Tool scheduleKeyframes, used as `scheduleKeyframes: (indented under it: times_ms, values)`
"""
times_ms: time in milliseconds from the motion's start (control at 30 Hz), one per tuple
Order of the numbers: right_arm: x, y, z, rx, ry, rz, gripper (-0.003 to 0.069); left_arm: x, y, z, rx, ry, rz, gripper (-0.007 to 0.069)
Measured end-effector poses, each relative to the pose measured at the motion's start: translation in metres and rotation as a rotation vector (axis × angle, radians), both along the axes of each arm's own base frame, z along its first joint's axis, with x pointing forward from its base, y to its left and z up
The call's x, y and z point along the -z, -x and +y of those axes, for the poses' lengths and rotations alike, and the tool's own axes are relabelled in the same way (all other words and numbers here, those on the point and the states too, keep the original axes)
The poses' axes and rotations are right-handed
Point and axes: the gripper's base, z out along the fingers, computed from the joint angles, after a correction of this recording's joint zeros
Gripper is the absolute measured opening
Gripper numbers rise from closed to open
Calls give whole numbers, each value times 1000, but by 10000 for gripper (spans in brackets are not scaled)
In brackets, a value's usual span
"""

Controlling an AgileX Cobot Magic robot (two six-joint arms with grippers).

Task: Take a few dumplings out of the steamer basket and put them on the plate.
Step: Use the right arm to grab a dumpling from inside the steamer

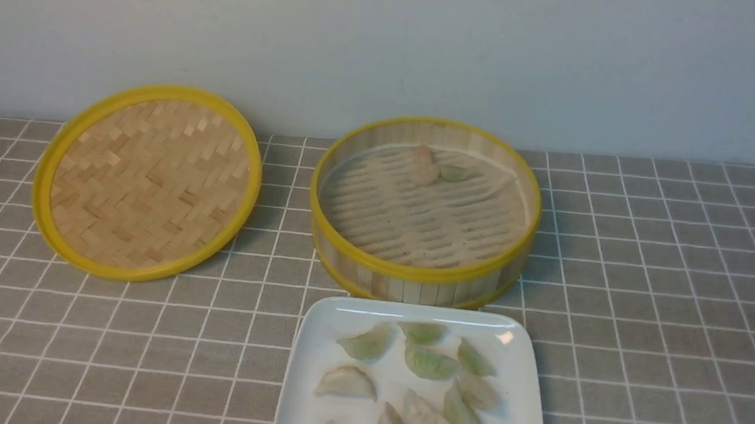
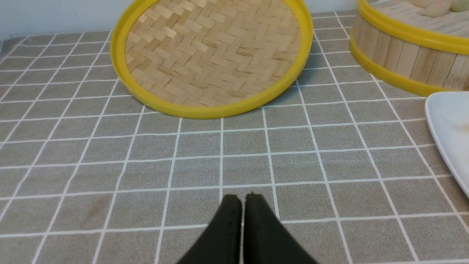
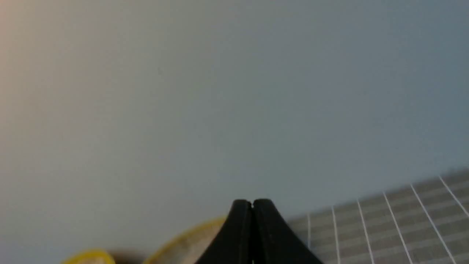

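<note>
The steamer basket (image 1: 512,253) stands at the table's middle back. One pale green dumpling (image 1: 454,173) lies on its far floor beside a pinkish-beige lump (image 1: 423,166). The white plate (image 1: 312,362) sits in front of it and holds several dumplings (image 1: 428,361). My left gripper (image 2: 243,198) is shut and empty, low over the cloth in front of the lid; the basket (image 2: 399,58) and the plate's edge (image 2: 447,128) show in its view. My right gripper (image 3: 252,201) is shut and empty, raised and facing the wall, with the basket's rim (image 3: 183,236) below. Neither gripper shows clearly in the front view.
The flat woven lid (image 1: 147,180) leans against the wall at the back left; it also shows in the left wrist view (image 2: 212,55). A grey checked cloth (image 1: 667,295) covers the table. A pale wall (image 1: 390,44) runs right behind the basket and lid.
</note>
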Motion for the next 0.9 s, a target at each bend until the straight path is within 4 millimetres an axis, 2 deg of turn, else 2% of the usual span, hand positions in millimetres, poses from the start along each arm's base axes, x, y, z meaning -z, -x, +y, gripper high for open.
scheduleKeyframes:
  times_ms: [33,67,100,167,233,267,367,467,500,567,733,833,867,900]
  values:
    - [-16,-12,3,-24,43,100,-14,0,0,0,0,0,0,-5]
    - [-13,-15,3,-28,47,135,-14,0,0,0,0,0,0,-5]
    - [-29,-32,6,-59,97,252,-14,0,0,0,0,0,0,-5]
    - [-38,-61,11,-111,161,447,-14,0,0,0,0,0,0,-5]
    - [-49,-83,14,-145,205,532,-14,0,0,0,0,0,0,-5]
    - [-51,-103,16,-171,227,615,-13,0,0,0,0,0,0,-5]
    - [-61,-140,20,-210,257,707,-13,0,0,0,0,0,0,-5]
    - [-64,-170,24,-237,269,776,-13,0,0,0,0,0,0,-5]
    - [-61,-193,27,-257,276,827,-12,0,0,0,0,0,0,-5]
    - [-62,-212,33,-278,294,850,-10,0,0,0,0,0,0,-5]
    - [-55,-268,65,-350,404,878,-10,0,0,0,0,0,0,-5]
    - [-43,-302,85,-398,458,888,-10,0,0,0,0,0,0,-5]
    - [-45,-305,86,-399,459,881,-10,0,0,0,0,0,0,-5]
    - [-34,-322,96,-420,472,902,-10,0,0,0,0,0,0,-5]
